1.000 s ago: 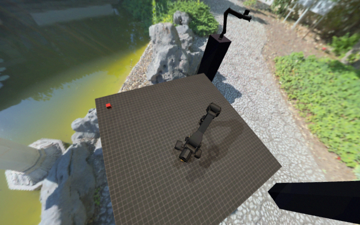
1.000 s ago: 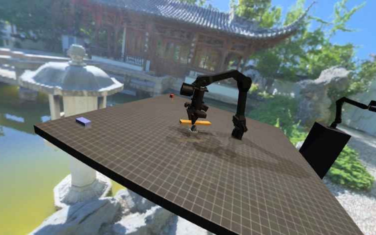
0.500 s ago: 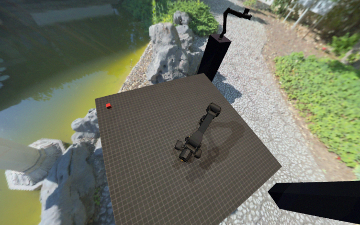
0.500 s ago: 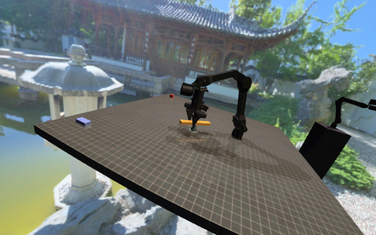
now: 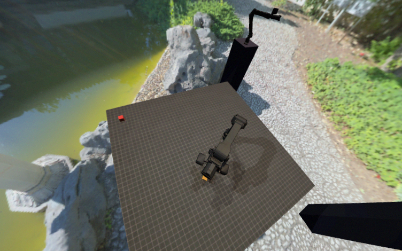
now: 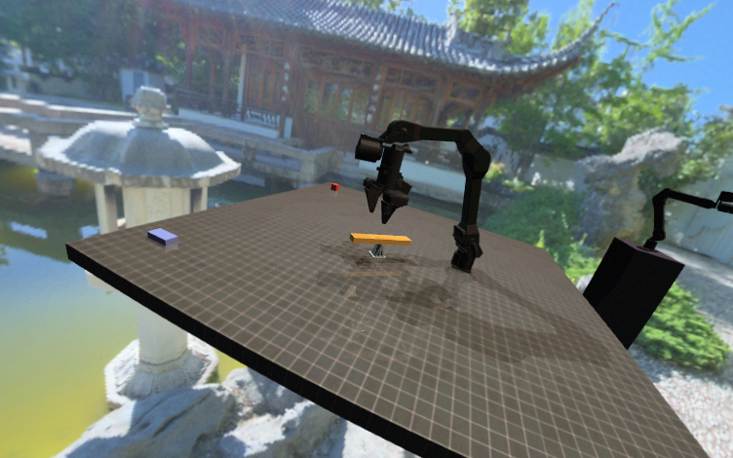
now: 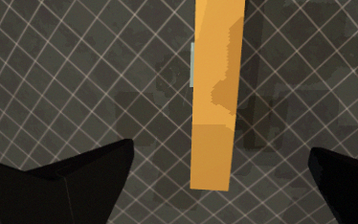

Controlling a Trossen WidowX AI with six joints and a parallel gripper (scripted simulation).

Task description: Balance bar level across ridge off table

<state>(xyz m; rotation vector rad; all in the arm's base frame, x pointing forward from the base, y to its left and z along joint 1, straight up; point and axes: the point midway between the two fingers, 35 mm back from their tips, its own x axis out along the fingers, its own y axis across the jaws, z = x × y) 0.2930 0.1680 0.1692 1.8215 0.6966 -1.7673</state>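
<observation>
The orange bar [image 6: 379,239] [image 7: 215,96] lies level across a small pale ridge [image 6: 376,250] [image 7: 191,64], with both ends clear of the table [image 6: 278,318]. In the top view only its tip [image 5: 205,178] shows below the arm. My gripper [image 6: 385,211] [image 7: 220,152] is open and empty. It hangs a short way above the bar's middle, its fingers spread wide to either side in the wrist view. Nothing touches the bar.
A small red cube [image 5: 121,117] [image 6: 334,186] sits near the far corner of the table. A flat purple block [image 6: 163,236] lies near the left edge. A black pillar [image 6: 628,286] [image 5: 238,62] with a camera arm stands off the table.
</observation>
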